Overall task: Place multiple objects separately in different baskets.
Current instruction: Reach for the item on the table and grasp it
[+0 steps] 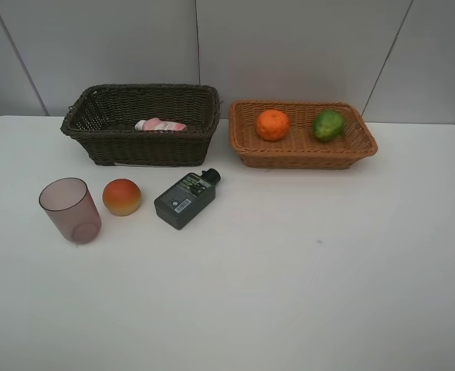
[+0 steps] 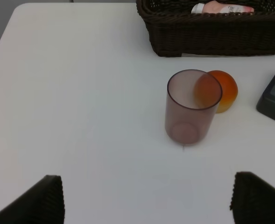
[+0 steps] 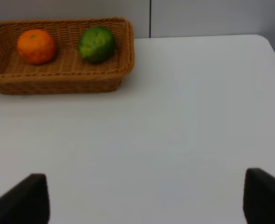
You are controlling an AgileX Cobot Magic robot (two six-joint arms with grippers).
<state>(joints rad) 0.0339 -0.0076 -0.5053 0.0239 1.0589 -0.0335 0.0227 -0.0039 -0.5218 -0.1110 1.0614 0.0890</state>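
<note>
From the high camera you see the pink bottle point(image 1: 160, 124) lying in the dark basket point(image 1: 96, 147), and the orange point(image 1: 272, 124) and green fruit point(image 1: 328, 125) apart in the tan basket point(image 1: 304, 157). The mauve cup point(image 1: 71, 210), peach point(image 1: 122, 196) and grey bottle point(image 1: 185, 199) sit on the table point(image 1: 304, 270). Your left wrist view shows the left gripper point(image 2: 146, 200) spread wide and empty, with the cup ahead and the peach just behind it, perhaps touching. Your right wrist view shows the right gripper point(image 3: 146, 198) wide and empty too, with the tan basket well ahead.

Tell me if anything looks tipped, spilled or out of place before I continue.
Nothing stands out. The mauve cup stands upright beside the peach; the grey bottle lies flat on the table, nothing spilled. The pink bottle lies in the dark basket, the orange and lime sit apart in the tan basket.
</note>
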